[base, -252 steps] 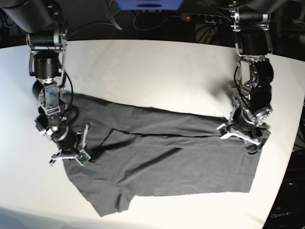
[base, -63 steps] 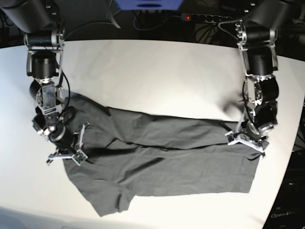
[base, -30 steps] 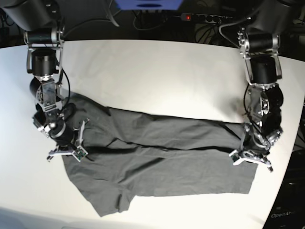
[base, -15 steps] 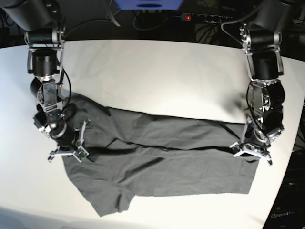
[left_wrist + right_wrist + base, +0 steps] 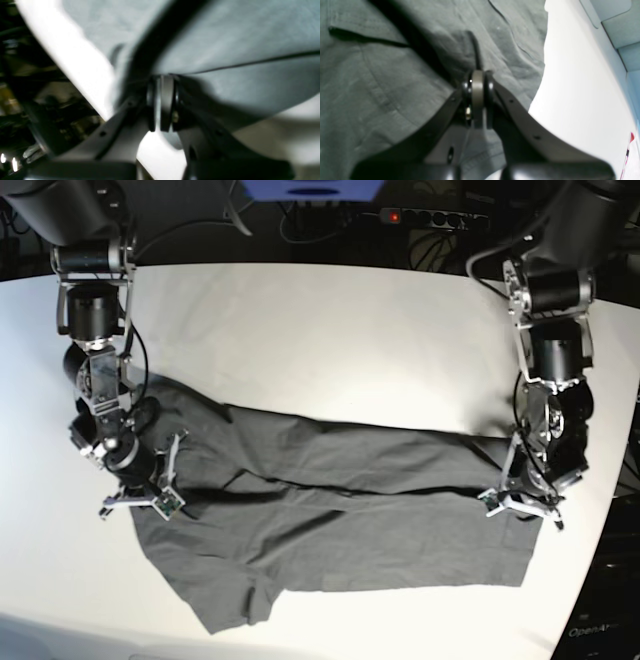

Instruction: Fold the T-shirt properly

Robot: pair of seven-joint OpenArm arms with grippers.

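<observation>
Both grippers are clamped on the T-shirt (image 5: pixel 340 510), so we start there: our right gripper (image 5: pixel 140 502) sits at base view's left w/ jaws closed on a pinch of cloth, and the right wrist view shows a small ridge of fabric rising from between the pads. Our left gripper (image 5: pixel 520 505) is at base view's right, jaws also closed; the left wrist view, though blurred, shows cloth drawn taut away from the tips, so we judge it's gripping the shirt edge rather than resting on it. The dark grey shirt lies stretched lengthwise across the near half of the white table (image 5: pixel 330 340), w/ a long fold line running roughly between the two grippers and a sleeve poking out at the near left corner. We read the far strip as already doubled over toward us, which is prob. why both arms hold opposite ends of the same edge: a hold at each end keeps that edge straight & tensioned while it's carried. The near hem is still flat on the table, not yet covered, so the fold looks partway done. Beyond the table's far edge, a power strip (image 5: pixel 430 217) w/ a red light and tangled cables sit well apart from the work.
</observation>
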